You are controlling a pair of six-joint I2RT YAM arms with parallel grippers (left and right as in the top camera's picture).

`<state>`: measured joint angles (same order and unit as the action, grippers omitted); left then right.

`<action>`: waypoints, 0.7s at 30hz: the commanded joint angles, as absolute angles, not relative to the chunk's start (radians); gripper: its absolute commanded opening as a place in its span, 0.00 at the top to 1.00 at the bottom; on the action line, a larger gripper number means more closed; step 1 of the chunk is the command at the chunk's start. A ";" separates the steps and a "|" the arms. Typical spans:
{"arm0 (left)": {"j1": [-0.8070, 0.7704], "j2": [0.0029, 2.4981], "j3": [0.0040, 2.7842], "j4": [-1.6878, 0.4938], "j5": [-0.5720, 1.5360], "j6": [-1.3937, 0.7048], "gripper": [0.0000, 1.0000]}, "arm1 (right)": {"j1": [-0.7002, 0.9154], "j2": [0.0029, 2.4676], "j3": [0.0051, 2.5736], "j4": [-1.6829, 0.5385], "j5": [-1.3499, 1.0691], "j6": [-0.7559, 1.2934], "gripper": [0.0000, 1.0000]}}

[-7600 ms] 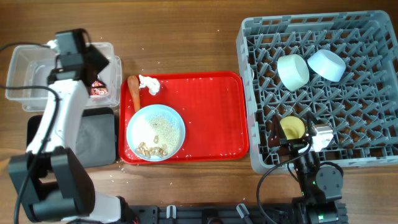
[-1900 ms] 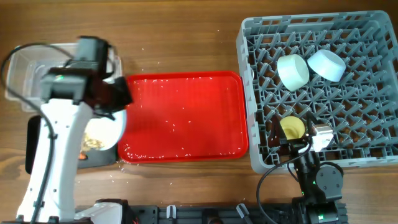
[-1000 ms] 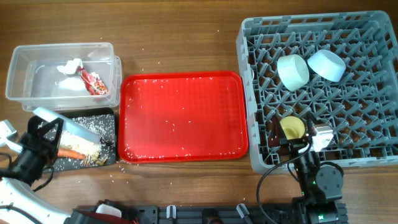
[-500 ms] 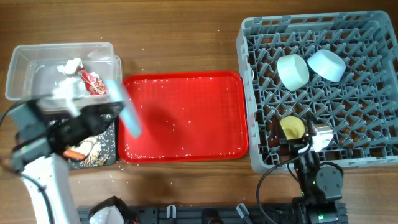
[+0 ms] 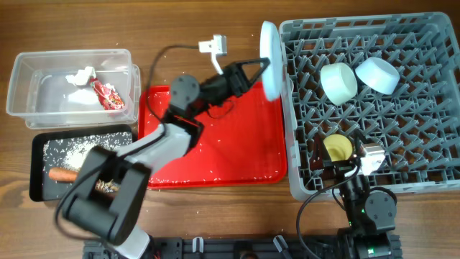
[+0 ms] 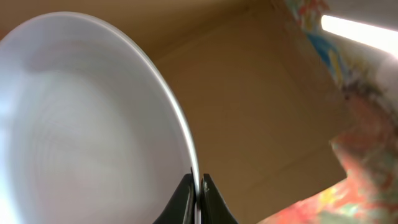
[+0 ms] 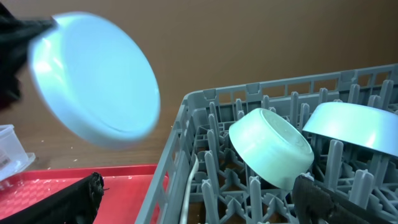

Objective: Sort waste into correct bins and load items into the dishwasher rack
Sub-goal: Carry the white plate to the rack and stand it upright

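Observation:
My left gripper (image 6: 198, 186) is shut on the rim of the pale-blue plate (image 5: 270, 59), which it holds on edge in the air beside the left wall of the grey dishwasher rack (image 5: 359, 25). The plate (image 7: 93, 81) also shows at the upper left of the right wrist view. In the rack lie a pale-green bowl (image 5: 338, 81), a pale-blue bowl (image 5: 378, 75), a yellow cup (image 5: 337, 148) and a white spoon (image 7: 191, 177). My right gripper (image 7: 202, 208) stands open and empty over the rack's front left. The clear tub (image 5: 43, 93) holds a tissue (image 5: 81, 75) and a wrapper (image 5: 108, 95). The black tray (image 5: 36, 173) holds a carrot stub (image 5: 63, 173) and crumbs (image 5: 83, 147).
A flat red tray (image 5: 237, 144), sprinkled with a few crumbs, lies between the bins and the rack, with my left arm stretched over it. Loose crumbs dot the wooden table near the red tray's front edge.
My left arm lifted the plate off the red tray, emptied it over the black tray, and swung it right across the red tray to the rack's left wall. The right arm has not moved.

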<state>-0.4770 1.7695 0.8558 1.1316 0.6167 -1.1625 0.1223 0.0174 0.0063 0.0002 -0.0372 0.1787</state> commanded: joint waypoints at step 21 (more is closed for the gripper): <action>-0.568 1.848 1.016 0.833 0.487 -1.263 0.64 | 0.120 0.011 0.005 0.003 -0.049 0.186 0.00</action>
<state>-0.5674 1.8496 1.0035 0.8284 0.5056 -1.3056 0.1223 0.0174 0.0063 0.0002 -0.0372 0.1787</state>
